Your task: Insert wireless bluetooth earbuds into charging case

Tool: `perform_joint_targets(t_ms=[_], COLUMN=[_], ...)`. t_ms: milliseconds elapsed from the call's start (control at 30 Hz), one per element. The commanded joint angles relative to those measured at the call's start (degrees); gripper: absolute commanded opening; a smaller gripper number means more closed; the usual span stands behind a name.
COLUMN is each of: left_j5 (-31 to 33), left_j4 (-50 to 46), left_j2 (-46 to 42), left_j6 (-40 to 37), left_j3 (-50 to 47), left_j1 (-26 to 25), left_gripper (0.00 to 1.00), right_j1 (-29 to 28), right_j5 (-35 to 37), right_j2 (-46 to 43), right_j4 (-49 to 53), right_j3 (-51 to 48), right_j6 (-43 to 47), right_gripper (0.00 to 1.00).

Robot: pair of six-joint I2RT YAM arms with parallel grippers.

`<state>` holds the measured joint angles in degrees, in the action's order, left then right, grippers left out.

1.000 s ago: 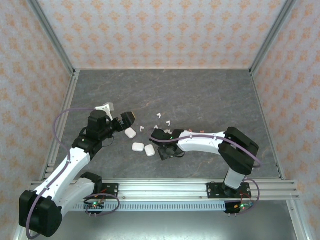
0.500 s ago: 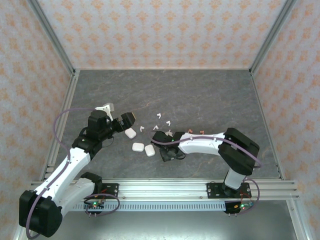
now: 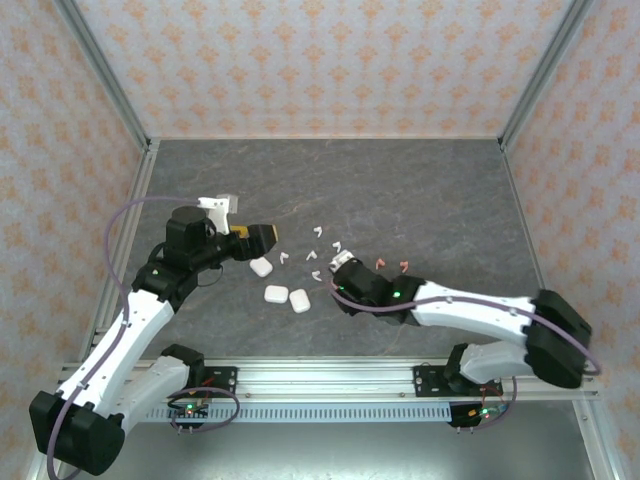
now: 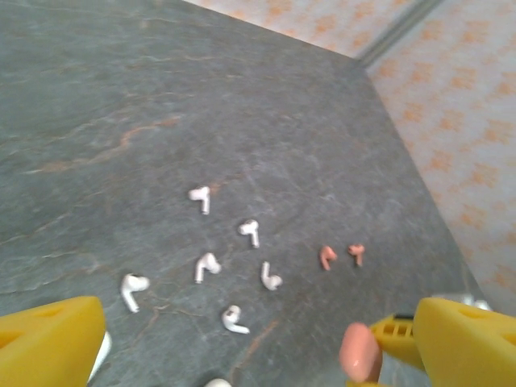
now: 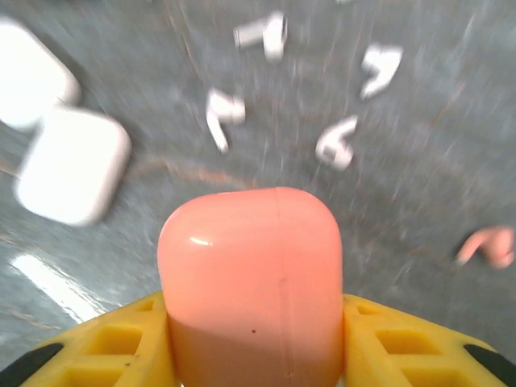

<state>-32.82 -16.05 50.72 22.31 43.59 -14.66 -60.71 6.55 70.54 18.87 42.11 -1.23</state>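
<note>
Case (image 5: 250, 282), coral-pink, sits clamped in right hand (image 5: 251, 348) — white earbuds (image 5: 223, 113) beyond.

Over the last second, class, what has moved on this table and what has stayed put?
The right arm dropped its elbow and stretched out low, carrying its jaws away from the base toward the earbuds; they grip the coral case. The left arm lifted slightly, jaws wide open. The three white cases and the scattered earbuds stayed put.
</note>
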Motion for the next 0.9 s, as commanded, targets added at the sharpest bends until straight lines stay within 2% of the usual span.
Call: perform_joint_targets(t_ms=[0,167,300,500,867], left_j5=[-9.6,-18.1,-20.9,-20.5,-18.2], left_j4=[-0.5,3.6,5.9,6.7,8.9], left_j2=[-0.5,0.4,1.5,5.6,13.1], left_j6=[-3.6,-2.5,-2.6,-3.8,-3.8], left_j3=[2.1,2.8,3.7,6.4,9.1], left_j1=[-0.6,-1.9,-5.9,-13.2,-20.0], left_gripper=[0.97,0.95,0.95,0.92,0.82], right_j1=[0.1,0.3,0.3,0.4,0.4], right_j5=[3.2,1.6,0.8,-0.6,-2.3], right_j2=[-9.8,-20.4,-22.6,-22.7,-21.2], right_j4=[-8.6,-12.8,-12.2,-14.2,-16.1], right_j3=[-3.6,-7.1,-6.4,-5.6,-4.1], right_j6=[14.5,26.3,32.4,37.8,39.6], right_gripper=[0.44,0.44,0.43,0.43,0.43])
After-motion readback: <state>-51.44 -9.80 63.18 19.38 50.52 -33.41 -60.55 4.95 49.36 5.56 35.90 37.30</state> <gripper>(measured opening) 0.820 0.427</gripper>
